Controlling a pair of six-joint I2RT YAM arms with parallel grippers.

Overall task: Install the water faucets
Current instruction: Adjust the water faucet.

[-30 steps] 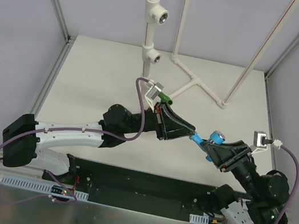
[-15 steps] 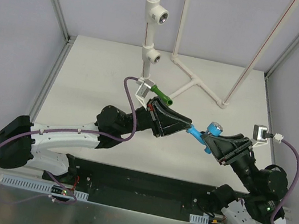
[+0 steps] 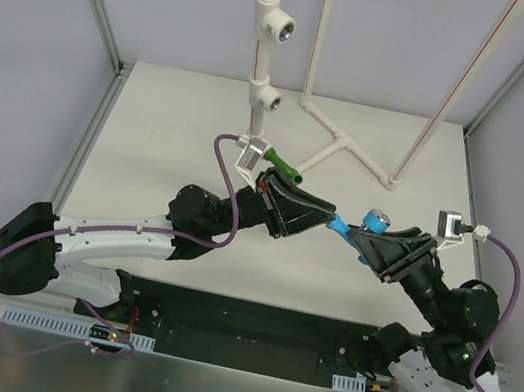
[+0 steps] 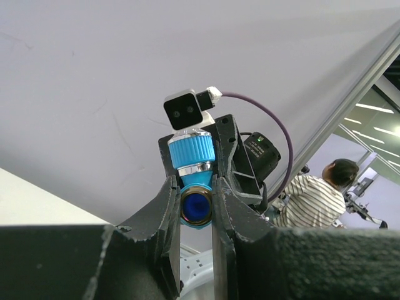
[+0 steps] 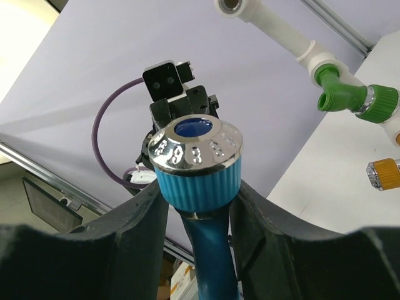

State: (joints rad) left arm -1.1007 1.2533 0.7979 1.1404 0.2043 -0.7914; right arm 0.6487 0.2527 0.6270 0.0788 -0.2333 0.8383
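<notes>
Hands met on the blue faucet (image 3: 374,220): the left hand (image 3: 331,218) was clamped on its metal-ringed outlet, and the right hand (image 3: 354,235) was part open round its stem below the ribbed collar from 4 o'clock. The faucet hung in the air between them, at 3 o'clock from the middle of the surface (image 3: 151,136). I judged this a handover, made to give one hand a better hold for threading. The green faucet (image 3: 287,170) sat on the low pipe (image 3: 336,150) at 10 o'clock of the blue one, with the orange faucet (image 5: 382,173) near it. Two open tees (image 3: 283,29) stood at 12 o'clock. Room there looked fair, though walls (image 3: 21,62) closed in at 9 and 3 o'clock.
</notes>
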